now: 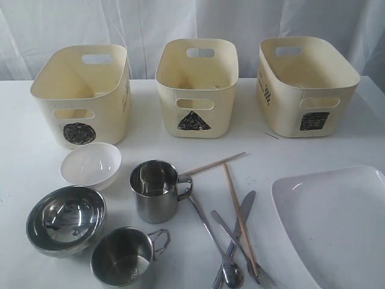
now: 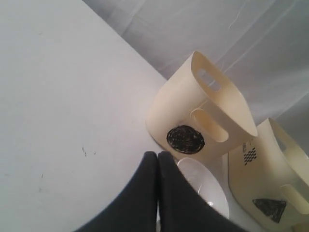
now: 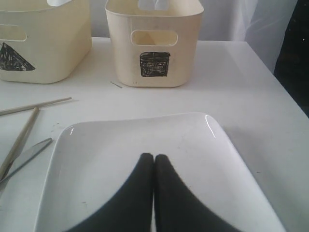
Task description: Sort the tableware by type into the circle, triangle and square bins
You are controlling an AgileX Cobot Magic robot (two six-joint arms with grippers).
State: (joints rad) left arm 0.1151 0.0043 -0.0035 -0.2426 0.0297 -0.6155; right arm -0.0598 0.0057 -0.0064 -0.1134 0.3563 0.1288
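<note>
White table (image 1: 24, 132), white curtain (image 1: 150, 24) behind. Circle bin (image 1: 105, 117), triangle bin (image 1: 168, 111), square bin (image 1: 286, 117) in a row at the back. Front left: small white bowl (image 1: 90, 164), steel bowl (image 1: 65, 218), rear mug (image 1: 154, 191), front mug (image 1: 123, 259). Middle: chopsticks (image 1: 238, 208), spoon (image 1: 231, 275), fork (image 1: 224, 224), knife (image 1: 248, 198), crossed. Right: large white plate (image 1: 337, 223). Left pincer (image 2: 157, 159) fully closed, empty, well short of circle bin. Right pincer (image 3: 154, 160) closed, empty, over plate.

A white tabletop (image 1: 24, 120) fills the room's foreground. Behind it hangs a pale, softly creased curtain (image 1: 150, 24), evenly lit.
</note>
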